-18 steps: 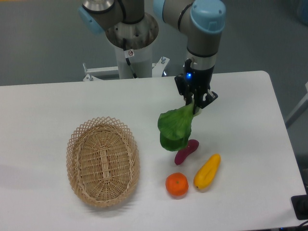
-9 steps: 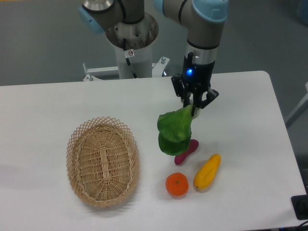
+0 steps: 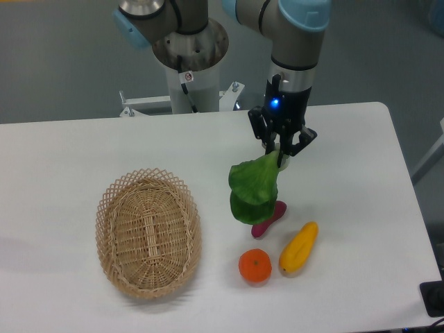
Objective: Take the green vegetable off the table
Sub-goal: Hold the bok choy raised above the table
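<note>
The gripper (image 3: 280,154) clenches the green vegetable (image 3: 254,191) by its pale stalk, above the table (image 3: 69,149). Its long axis hangs steeply, leaf down-left, overlapping the purple piece (image 3: 270,218). The wicker basket (image 3: 148,232) holds nothing.

The arm reaches down from above, wrist vertical, its end effector (image 3: 280,154) apparently clamped, fingers pointing at the tabletop (image 3: 361,180).
</note>
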You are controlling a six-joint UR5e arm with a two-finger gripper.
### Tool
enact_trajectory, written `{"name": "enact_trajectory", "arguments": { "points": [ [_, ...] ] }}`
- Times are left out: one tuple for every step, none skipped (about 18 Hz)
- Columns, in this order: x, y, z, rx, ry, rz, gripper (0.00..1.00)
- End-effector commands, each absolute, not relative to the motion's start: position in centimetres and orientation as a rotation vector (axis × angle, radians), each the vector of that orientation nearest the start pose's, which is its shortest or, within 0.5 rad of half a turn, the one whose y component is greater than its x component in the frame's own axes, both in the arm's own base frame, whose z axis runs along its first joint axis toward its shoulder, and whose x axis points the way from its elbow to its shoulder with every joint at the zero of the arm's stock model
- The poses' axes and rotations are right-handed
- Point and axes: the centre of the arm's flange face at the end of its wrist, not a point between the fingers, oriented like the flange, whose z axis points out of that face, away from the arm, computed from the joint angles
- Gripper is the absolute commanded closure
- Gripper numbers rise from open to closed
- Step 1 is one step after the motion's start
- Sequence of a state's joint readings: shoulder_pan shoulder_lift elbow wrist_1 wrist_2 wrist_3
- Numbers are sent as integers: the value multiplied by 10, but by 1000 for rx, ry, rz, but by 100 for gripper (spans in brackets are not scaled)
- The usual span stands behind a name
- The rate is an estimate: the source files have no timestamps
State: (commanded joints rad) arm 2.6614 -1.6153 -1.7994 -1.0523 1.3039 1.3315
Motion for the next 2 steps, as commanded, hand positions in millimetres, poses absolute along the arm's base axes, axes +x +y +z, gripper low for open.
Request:
{"name": "enact_trajectory", "arguments": {
  "points": [
    [-385, 380, 412, -2775, 382, 191, 67],
    [-385, 380, 412, -2775, 382, 191, 67]
  ]
}}
